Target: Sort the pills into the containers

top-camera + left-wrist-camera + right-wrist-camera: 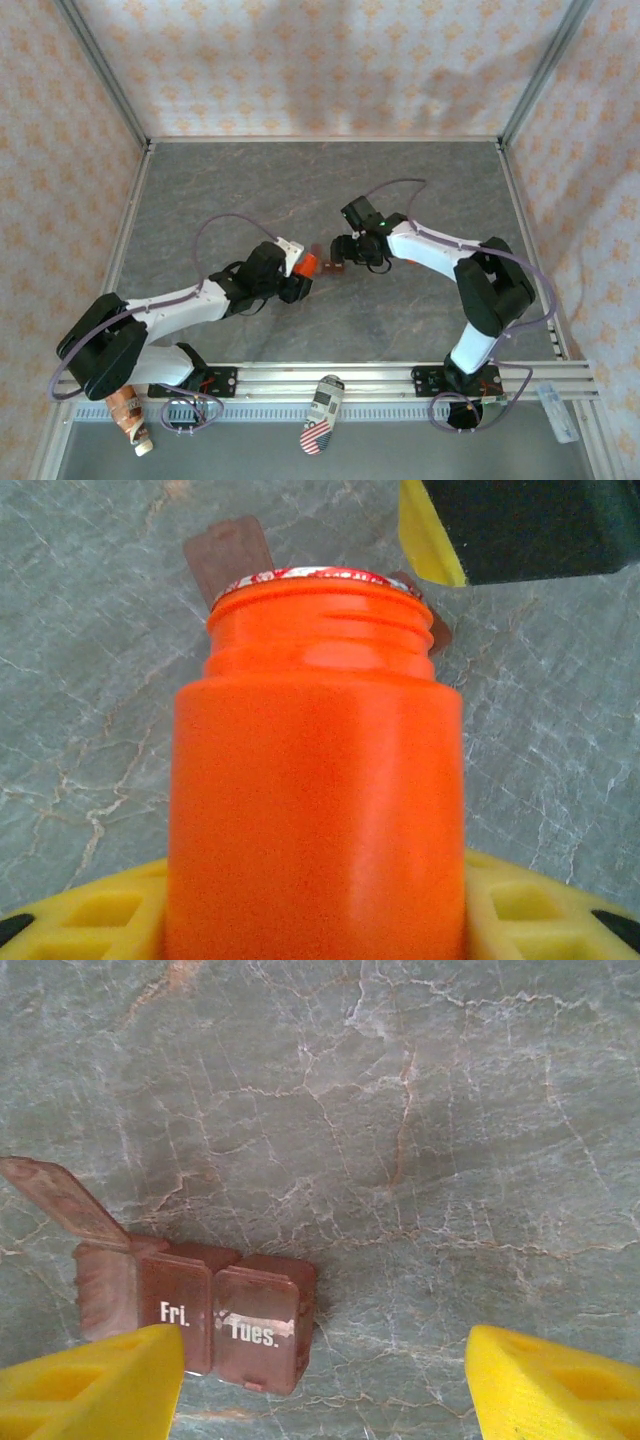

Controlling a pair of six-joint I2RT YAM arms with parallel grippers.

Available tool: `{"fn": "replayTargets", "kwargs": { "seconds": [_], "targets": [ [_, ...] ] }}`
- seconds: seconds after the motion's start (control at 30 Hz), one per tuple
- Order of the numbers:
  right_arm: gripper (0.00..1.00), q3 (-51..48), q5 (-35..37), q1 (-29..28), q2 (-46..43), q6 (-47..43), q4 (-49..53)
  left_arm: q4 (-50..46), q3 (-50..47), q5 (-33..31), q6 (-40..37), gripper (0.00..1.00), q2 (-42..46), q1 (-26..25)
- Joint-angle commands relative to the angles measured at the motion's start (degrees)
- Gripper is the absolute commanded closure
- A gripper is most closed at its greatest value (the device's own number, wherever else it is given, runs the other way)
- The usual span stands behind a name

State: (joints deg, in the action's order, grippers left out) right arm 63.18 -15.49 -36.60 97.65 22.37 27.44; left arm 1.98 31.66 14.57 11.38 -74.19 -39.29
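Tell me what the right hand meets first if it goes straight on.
Likely the pill box, lying just ahead of one finger; the rest runs to the table. Depth is unclear.

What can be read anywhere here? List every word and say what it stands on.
"Fri.": on a closed lid of the pill box.
"Tues.": on the neighbouring lid.
Red-and-white print around the mouth of the orange bottle: too blurred to read.

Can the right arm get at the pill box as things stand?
Likely yes: the right claw is open close by the pill box, nothing between them, though the box lies off toward one finger.
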Motion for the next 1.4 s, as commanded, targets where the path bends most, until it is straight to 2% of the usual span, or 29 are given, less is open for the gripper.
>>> {"fn": "replayTargets", "kwargs": {
  "seconds": [0.0, 0.43, 1.03, 1.37],
  "targets": [
    [0.26, 2.1, 1.2, -0.6, 1.3, -0.9, 0.8, 1.2, 0.9, 1.3, 0.9, 1.0, -0.7, -0.3],
    [0.26, 1.6, 2.8, -0.9, 2.7, -0.6, 1.3, -1.0, 4.1, 2.6, 0.5, 1.0, -4.5, -0.3],
    [0.26, 0.1, 3.8, -0.9, 3.2, 0.1, 0.6, -14.8, 11.7, 2.5, -0.1, 1.0, -7.8, -0.3],
    [0.27, -0.5, 3.8, -0.9, 3.8, 0.4, 0.0, -17.8, 13.8, 3.0, -0.7, 1.0, -9.3, -0.3]
  ]
}}
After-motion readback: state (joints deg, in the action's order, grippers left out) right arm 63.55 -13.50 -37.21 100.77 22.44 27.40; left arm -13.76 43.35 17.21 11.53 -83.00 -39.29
